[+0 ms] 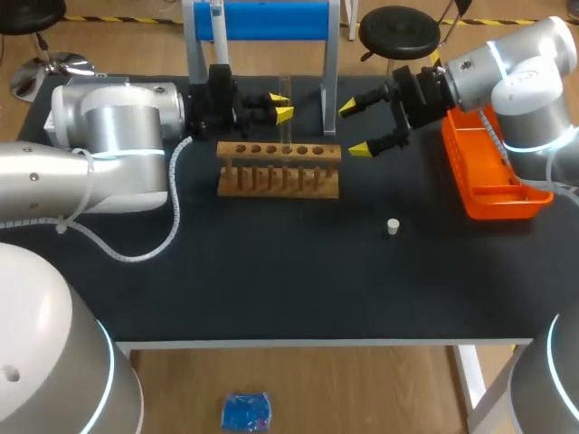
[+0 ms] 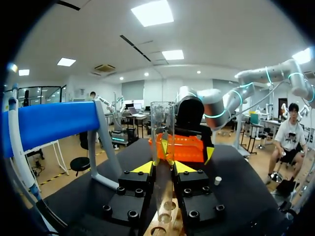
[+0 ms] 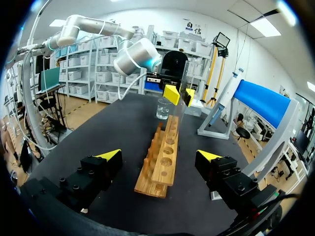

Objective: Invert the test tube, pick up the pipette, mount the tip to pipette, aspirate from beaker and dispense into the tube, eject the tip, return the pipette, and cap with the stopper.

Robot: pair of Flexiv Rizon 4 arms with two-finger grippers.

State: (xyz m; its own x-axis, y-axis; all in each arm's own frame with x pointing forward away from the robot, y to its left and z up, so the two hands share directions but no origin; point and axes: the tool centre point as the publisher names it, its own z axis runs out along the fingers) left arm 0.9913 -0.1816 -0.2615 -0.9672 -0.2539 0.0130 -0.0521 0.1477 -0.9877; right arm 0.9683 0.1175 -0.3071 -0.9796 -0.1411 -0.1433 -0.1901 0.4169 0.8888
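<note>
A clear test tube [image 1: 285, 113] stands upright in a hole of the wooden rack [image 1: 279, 169]. My left gripper [image 1: 284, 107] is shut on it; in the left wrist view both yellow-tipped fingers [image 2: 145, 167] press the test tube [image 2: 162, 130] from two sides above the rack [image 2: 166, 210]. My right gripper [image 1: 355, 127] hangs open just right of the rack, with nothing between its fingers. From the right wrist view the right gripper [image 3: 160, 156] straddles the near end of the rack [image 3: 165, 157], and the left gripper [image 3: 180, 95] holds the tube at the far end. A small white stopper [image 1: 393, 226] lies on the table.
An orange tray [image 1: 488, 181] sits at the table's right edge. A blue-topped stand [image 1: 262, 23] rises behind the rack. A glass beaker [image 3: 164, 108] stands beyond the rack's far end, near the left gripper.
</note>
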